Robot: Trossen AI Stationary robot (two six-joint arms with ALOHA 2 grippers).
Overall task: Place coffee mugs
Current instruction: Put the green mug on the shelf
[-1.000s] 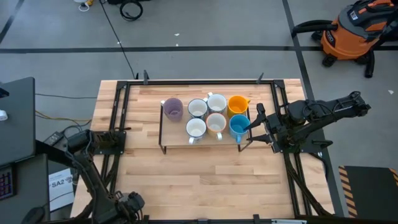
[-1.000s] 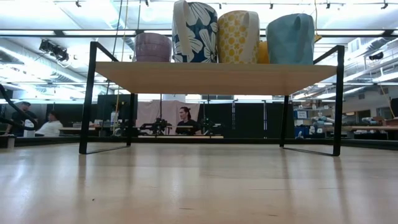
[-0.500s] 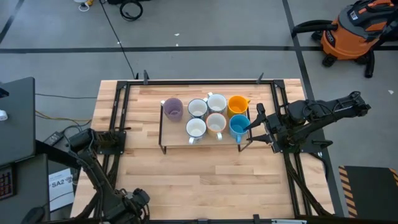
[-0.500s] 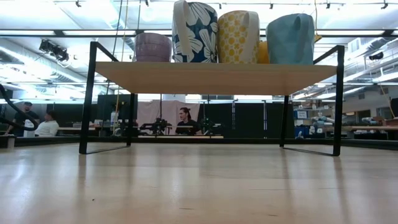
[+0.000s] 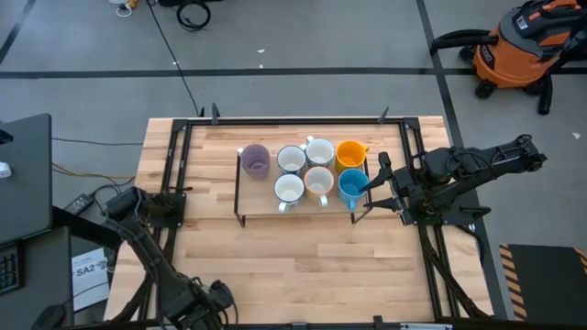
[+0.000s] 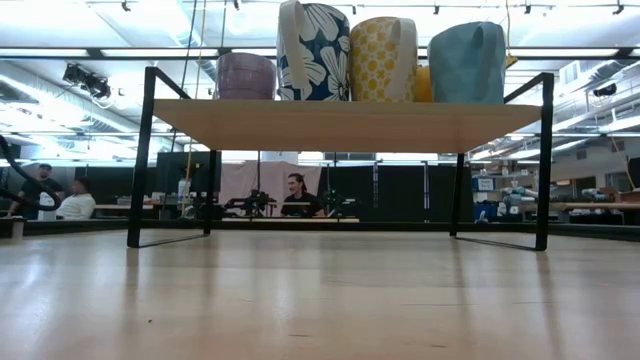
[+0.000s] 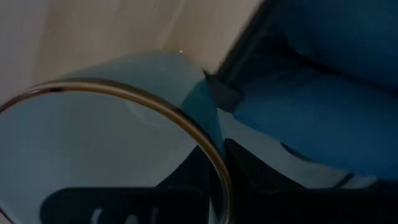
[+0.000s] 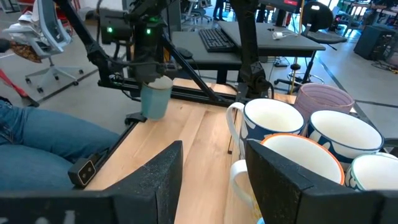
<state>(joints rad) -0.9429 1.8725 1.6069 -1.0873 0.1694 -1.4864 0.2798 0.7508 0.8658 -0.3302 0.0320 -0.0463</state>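
Several mugs stand on the low black-framed wooden shelf: purple, white ones, orange, cream, bright blue. My left gripper is at the table's near edge, shut on a pale mug with a gold rim. That mug fills the left wrist view and is hidden under the gripper from above. My right gripper waits open at the shelf's right end, beside the blue mug, touching nothing. My left gripper holds the pale mug by its rim; one dark finger shows inside the opening and the other outside the wall. It comes from above, pointing down. The mug hangs upright below the fingers, lifted clear of the table.
The shelf's black legs and board stand mid-table, with bare wood in front of it. Black frame rails run along both table sides. A seated person's leg and desks show beyond the table.
My left arm has swung along the table's near edge toward the right, carrying the pale mug with it. The right arm and the mugs on the shelf have stayed still.
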